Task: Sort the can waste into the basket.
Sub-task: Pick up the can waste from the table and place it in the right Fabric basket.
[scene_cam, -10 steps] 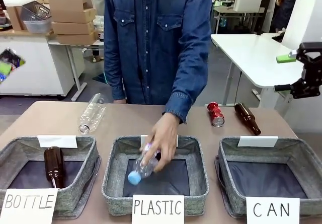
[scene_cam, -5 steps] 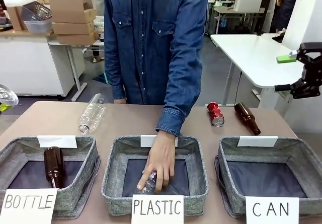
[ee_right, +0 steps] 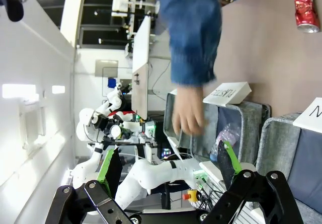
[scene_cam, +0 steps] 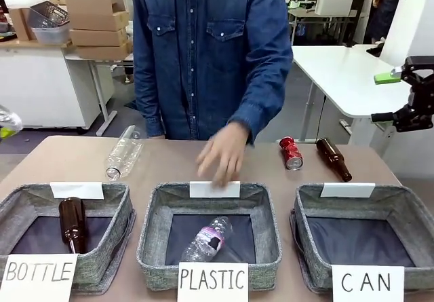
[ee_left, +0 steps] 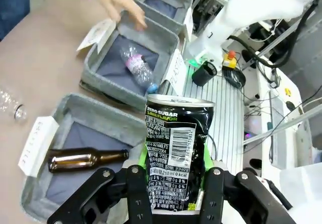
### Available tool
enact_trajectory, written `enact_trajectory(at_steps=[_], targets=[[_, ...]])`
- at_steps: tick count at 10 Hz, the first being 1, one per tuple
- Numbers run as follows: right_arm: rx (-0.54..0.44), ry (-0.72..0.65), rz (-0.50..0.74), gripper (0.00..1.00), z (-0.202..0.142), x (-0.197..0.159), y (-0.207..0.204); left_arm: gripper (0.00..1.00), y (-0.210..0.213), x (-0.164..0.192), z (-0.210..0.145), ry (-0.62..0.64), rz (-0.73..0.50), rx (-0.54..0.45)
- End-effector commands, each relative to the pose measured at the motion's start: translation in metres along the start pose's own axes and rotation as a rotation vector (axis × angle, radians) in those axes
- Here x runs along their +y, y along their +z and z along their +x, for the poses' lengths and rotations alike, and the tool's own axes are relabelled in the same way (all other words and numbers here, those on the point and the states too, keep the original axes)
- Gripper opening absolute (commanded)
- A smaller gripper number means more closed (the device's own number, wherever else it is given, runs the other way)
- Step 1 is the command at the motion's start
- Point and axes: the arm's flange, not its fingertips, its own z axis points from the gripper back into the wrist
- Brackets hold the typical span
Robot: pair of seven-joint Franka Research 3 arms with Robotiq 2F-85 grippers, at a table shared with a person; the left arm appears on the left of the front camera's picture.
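In the left wrist view, my left gripper (ee_left: 176, 186) is shut on the black can (ee_left: 177, 148). The can has green-yellow print and stands upright, high above the bins. Its silver end (scene_cam: 5, 122) peeks in at the left edge of the front view. The red can (scene_cam: 291, 153) lies on the table behind the grey basket (scene_cam: 407, 199) with the "CAN" card, whose dark inside holds nothing. My right gripper (scene_cam: 385, 98) hangs open and high at the far right, with nothing between its green pads (ee_right: 109, 169).
A person's hand (scene_cam: 220, 156) hovers over the back of the PLASTIC bin (scene_cam: 152, 248), which holds a clear bottle (scene_cam: 207, 237). The BOTTLE bin (scene_cam: 20, 197) holds a brown bottle (scene_cam: 73, 224). Another brown bottle (scene_cam: 333, 159) lies beside the red can, and a clear bottle (scene_cam: 123, 154) lies at back left.
The person's hand laid the clear bottle in the PLASTIC bin, let go and drew back. The held can's end came into the front view's left edge. My right gripper stayed still.
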Motion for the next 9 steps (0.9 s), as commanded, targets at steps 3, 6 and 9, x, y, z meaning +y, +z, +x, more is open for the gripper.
enact_trajectory(at_steps=[3,6,9], targets=[[-0.067,-0.004,0.000,1.00,0.010,0.002,0.099,0.41,-0.126,-0.065,0.112,-0.230,-0.041,0.007],[-0.144,0.050,-0.135,1.00,-0.025,-0.032,0.199,0.41,-0.248,-0.082,0.204,-0.380,-0.118,0.122],[-0.167,0.031,-0.150,1.00,-0.041,-0.036,0.211,0.41,-0.395,-0.079,0.293,-0.482,-0.088,0.229]])
